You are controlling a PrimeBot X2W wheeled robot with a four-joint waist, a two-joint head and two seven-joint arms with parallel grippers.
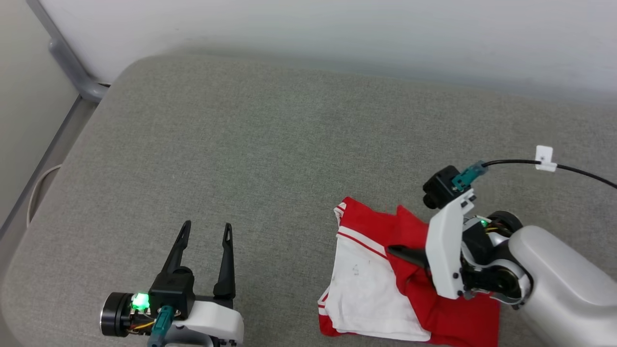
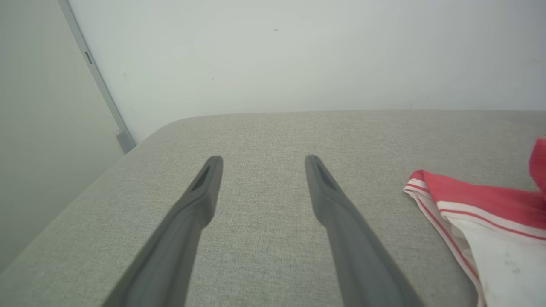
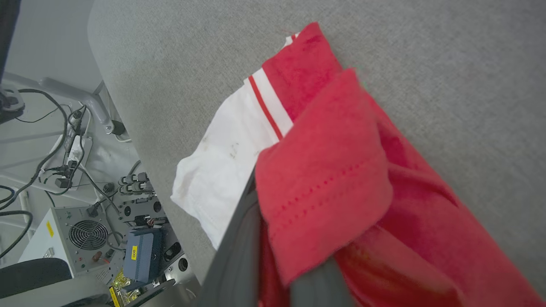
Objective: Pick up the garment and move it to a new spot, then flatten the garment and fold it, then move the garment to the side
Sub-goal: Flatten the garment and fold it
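Note:
The garment [image 1: 366, 289] lies bunched at the front right of the grey cushion, a white sleeve with red-and-white striped trim on top of red cloth. No lettering or number shows. My right gripper [image 1: 402, 255] reaches into it from the right, one dark finger lying over the red cloth. In the right wrist view a red fold of the garment [image 3: 324, 170] drapes over and between the fingers of that gripper [image 3: 281, 238], which is shut on it. My left gripper [image 1: 206, 226] stands open and empty to the garment's left. In the left wrist view it [image 2: 262, 160] hovers over bare cushion beside the garment's striped edge [image 2: 482, 200].
The grey cushion [image 1: 250, 144] ends in a rounded edge at the left and front, backed by a pale wall. A grey metal rail [image 1: 72, 67] runs down the left side. A black cable with a white tag [image 1: 544, 159] crosses at the right. Electronics and cables [image 3: 85, 230] sit on the floor beyond the edge.

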